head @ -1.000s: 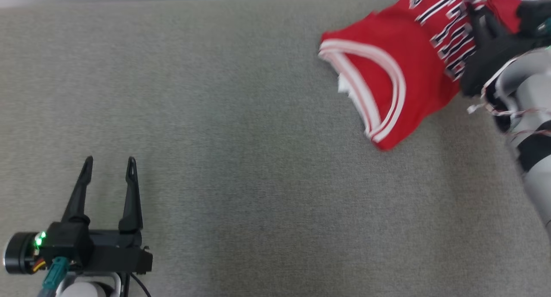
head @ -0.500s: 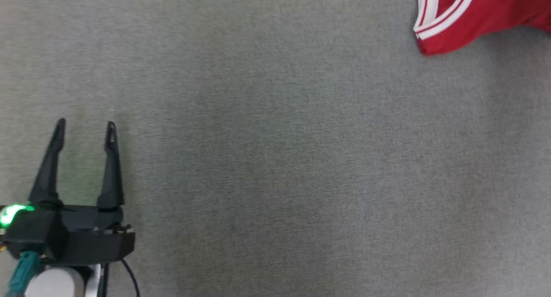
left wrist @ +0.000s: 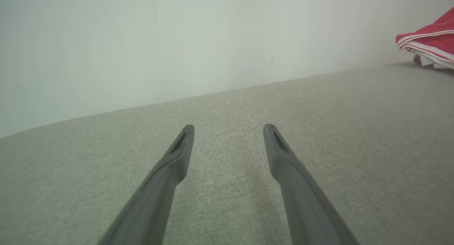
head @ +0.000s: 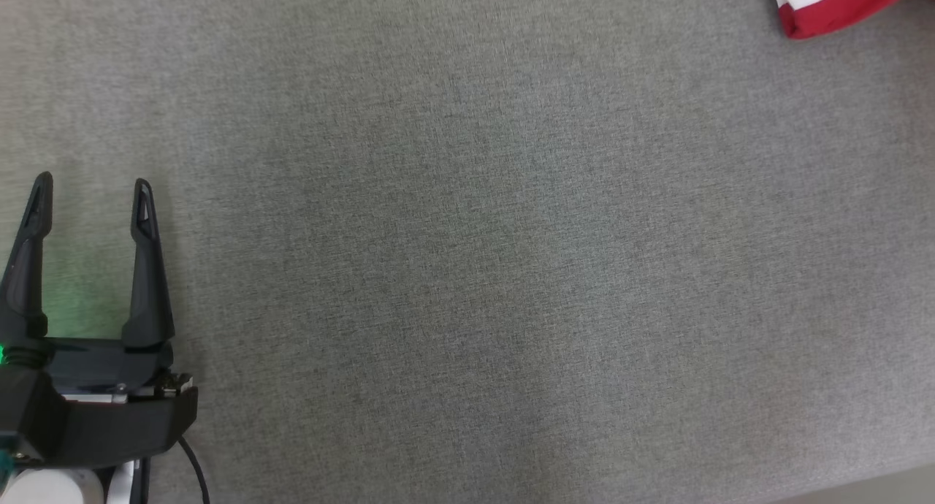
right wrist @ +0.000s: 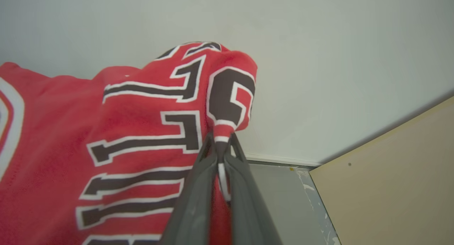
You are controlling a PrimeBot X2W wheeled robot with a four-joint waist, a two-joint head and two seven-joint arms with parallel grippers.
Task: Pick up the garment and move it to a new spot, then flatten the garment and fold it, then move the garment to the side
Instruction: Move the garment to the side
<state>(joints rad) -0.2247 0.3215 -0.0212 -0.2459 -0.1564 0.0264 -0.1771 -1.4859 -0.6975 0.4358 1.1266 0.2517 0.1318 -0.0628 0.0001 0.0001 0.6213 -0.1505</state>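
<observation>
Where cloth bunches, writing: big black block chars w/ white outlines on the red garment (right wrist: pixel 106 131); creased & cut off, so no whole word is readable.
Trim: white stripes along garment's edge, at the 1 o'clock corner of head view.
Right gripper (right wrist: pixel 220 140): fingers (right wrist: pixel 198 202) clamped together, thin fold of printed cloth nipped betw. the tips. Rest of garment drapes off toward 9 o'clock in its wrist view, pale wall (right wrist: pixel 319 60) behind.
Left gripper (head: pixel 93 182): at 8 o'clock in head view, fingers (head: pixel 150 285) spread wide & empty, tips pointing to 12.
Left contact: over the grey fabric surface (head: pixel 467 241); can't tell if touching.
Garment spot: far 1 o'clock of surface, well apart from left gripper. Low edge is near surface at 2 o'clock in left wrist view; contact unclear.
</observation>
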